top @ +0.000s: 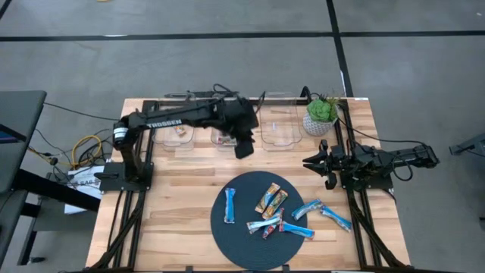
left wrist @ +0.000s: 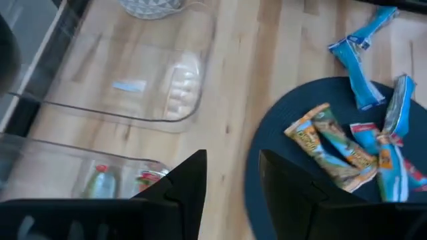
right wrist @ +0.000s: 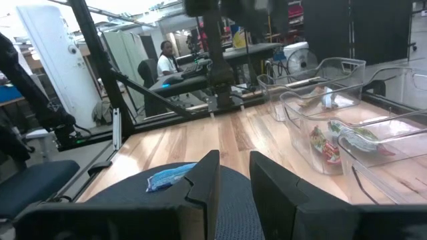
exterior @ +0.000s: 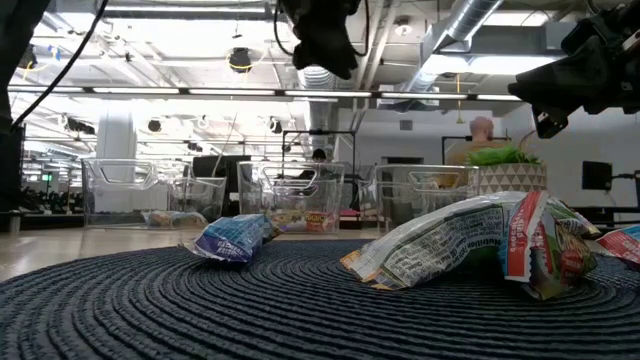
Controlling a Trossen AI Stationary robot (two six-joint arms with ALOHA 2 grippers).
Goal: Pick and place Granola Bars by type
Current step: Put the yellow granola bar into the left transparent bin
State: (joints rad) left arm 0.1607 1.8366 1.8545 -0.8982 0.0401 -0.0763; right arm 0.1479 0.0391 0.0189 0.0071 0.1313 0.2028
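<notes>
Granola Bars (top: 276,212) lie scattered on and beside the dark round mat (top: 227,235) at the table's six o'clock side: one blue bar (top: 229,205) alone at the mat's nine o'clock, an orange pair (top: 270,199) near its centre, a mixed cluster (top: 265,226) below them, and two blue bars (top: 307,208) off the rim at three o'clock on the wooden table (top: 174,197).

Three clear bins (top: 276,127) line the twelve o'clock edge, with a potted plant (top: 320,115) at their right end. From above, the left bin shows a bar, but the middle bin (top: 225,136) is mostly hidden by the left arm; the right wrist view shows red and green wrappers (right wrist: 323,143) inside a bin.

Left gripper (top: 244,148) hangs over the table just in front of the middle bin; its wrist view shows the fingers (left wrist: 190,187) parted with nothing between them, bin wall and mat edge beneath.

Right gripper (top: 317,163) waits at the table's three o'clock edge, fingers (right wrist: 203,177) slightly apart and holding nothing, facing the mat.

Low view shows the crinkled wrappers up close and people in the room behind.
</notes>
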